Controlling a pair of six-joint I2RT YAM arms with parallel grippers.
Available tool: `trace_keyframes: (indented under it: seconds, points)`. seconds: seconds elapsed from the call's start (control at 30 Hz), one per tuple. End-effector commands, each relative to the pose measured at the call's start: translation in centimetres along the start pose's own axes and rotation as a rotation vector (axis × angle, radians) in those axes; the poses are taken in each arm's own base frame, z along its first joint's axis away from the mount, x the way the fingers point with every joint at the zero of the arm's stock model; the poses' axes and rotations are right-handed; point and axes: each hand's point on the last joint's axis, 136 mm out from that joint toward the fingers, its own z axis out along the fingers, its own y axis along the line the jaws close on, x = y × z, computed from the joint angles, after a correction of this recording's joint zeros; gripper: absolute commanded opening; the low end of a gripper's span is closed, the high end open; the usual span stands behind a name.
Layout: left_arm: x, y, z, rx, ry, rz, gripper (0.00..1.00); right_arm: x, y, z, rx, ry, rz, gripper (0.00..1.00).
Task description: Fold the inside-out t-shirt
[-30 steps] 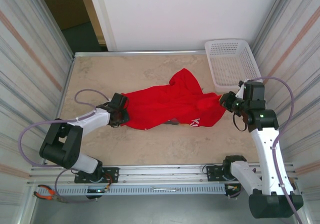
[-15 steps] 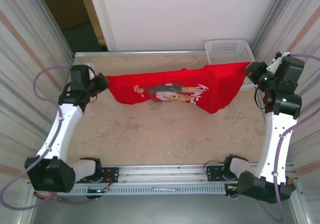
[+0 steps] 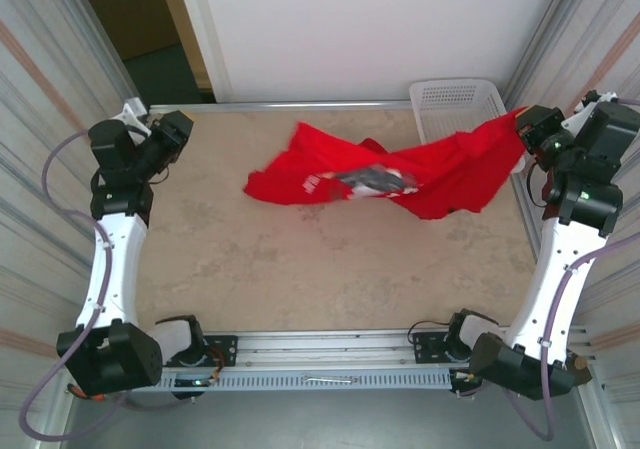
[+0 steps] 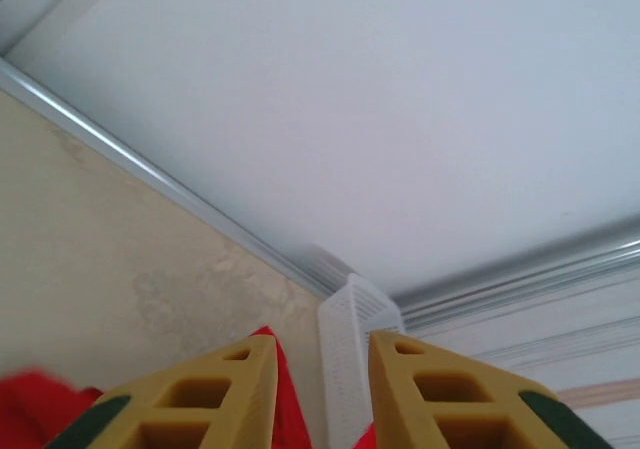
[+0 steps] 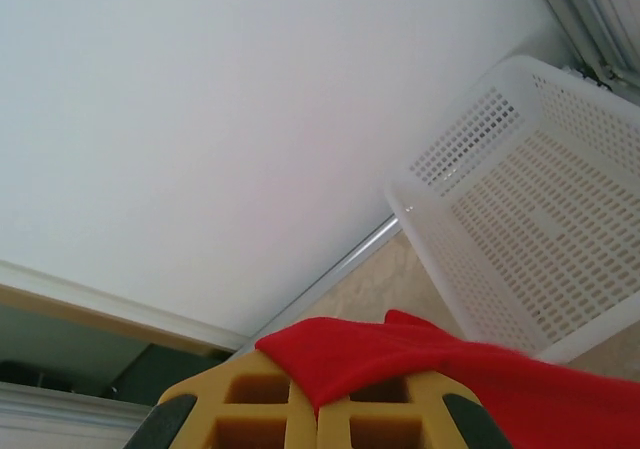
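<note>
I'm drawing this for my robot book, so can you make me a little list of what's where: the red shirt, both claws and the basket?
t-shirt: red, bunched, sagging over the table
left gripper: open, empty, apart from the t-shirt
right gripper: shut on the t-shirt's right end, held up
basket: white mesh, far right corner

both arms raised wide; left end effector (image 4: pixel 320 354) parted, right end effector (image 3: pixel 522 126) clamping the t-shirt (image 3: pixel 440 174).
</note>
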Motion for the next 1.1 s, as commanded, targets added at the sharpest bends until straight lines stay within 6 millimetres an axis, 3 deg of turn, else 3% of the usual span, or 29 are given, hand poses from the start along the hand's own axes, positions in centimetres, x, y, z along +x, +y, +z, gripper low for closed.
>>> trace_keyframes:
  seconds: [0.0, 0.07, 0.17, 0.3, 0.47, 0.6, 0.7, 0.83, 0.97, 1.0, 1.07]
  points:
    - [-0.3, -2.3, -0.2, 0.074, 0.008, 0.006, 0.30, -0.6, 2.2, -0.5, -0.079, -0.021, -0.010, 0.00]
    - [1.2, -1.2, 0.2, 0.050, 0.043, -0.002, 0.31, 0.6, 2.3, -0.1, -0.088, 0.015, -0.018, 0.00]
    - [5.7, 0.8, 1.2, -0.013, 0.144, 0.027, 0.38, 2.6, 1.8, 0.5, -0.078, 0.060, -0.032, 0.00]
    - [14.2, 2.3, 3.1, -0.087, 0.333, 0.178, 0.46, 4.8, 0.3, 0.9, -0.053, 0.103, -0.030, 0.00]
    - [25.5, 3.2, 6.1, -0.165, 0.561, 0.377, 0.49, 6.0, -1.2, 0.8, -0.014, 0.115, -0.034, 0.00]
    - [35.0, 2.4, 8.5, -0.158, 0.715, 0.461, 0.50, 6.3, -1.7, 0.9, 0.003, 0.121, -0.037, 0.00]
    - [39.8, 2.0, 9.9, -0.199, 0.759, 0.636, 0.50, 6.5, -2.0, 1.1, 0.012, 0.125, -0.033, 0.00]
    - [44.3, 1.6, 11.6, -0.237, 0.810, 0.883, 0.50, 6.8, -2.4, 1.3, 0.017, 0.135, -0.027, 0.00]
    - [47.0, 0.3, 12.9, -0.203, 0.819, 0.991, 0.51, 7.2, -2.7, 1.5, 0.017, 0.144, -0.022, 0.00]
    - [47.5, 0.0, 13.1, -0.196, 0.830, 1.002, 0.51, 7.1, -2.2, 0.8, 0.003, 0.129, -0.030, 0.00]
    - [48.5, 0.4, 13.2, -0.205, 0.855, 1.030, 0.51, 7.1, -2.2, 0.7, 0.000, 0.127, -0.031, 0.00]
